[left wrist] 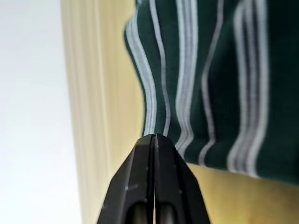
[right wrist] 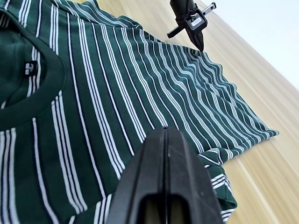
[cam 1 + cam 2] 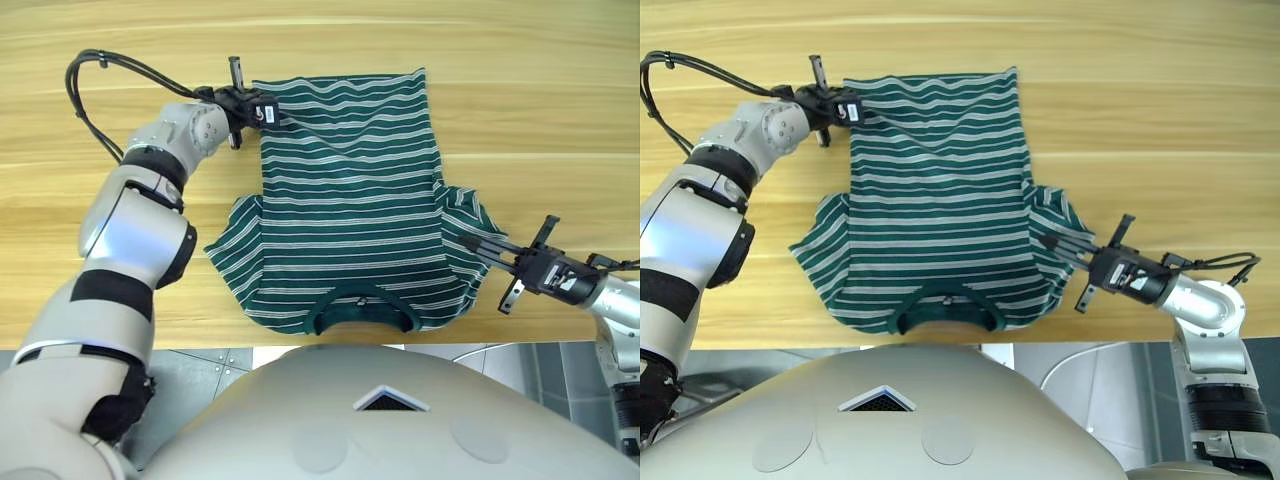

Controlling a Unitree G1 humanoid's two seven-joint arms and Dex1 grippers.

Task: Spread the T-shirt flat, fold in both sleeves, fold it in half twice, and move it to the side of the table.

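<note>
Both are closed: left gripper [image 3: 272, 114] pinches the far hem [image 3: 345, 80] of the T-shirt [image 3: 350, 200], right gripper [image 3: 468, 239] hovers above its rumpled sleeve [image 3: 462, 210], likely to pull it flat on the bench [image 3: 530, 100].

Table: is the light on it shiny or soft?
Soft: in the left eye view the table shows no glare spot and the T-shirt throws only a thin shadow; in the left wrist view the space past the table looks plain white.
</note>
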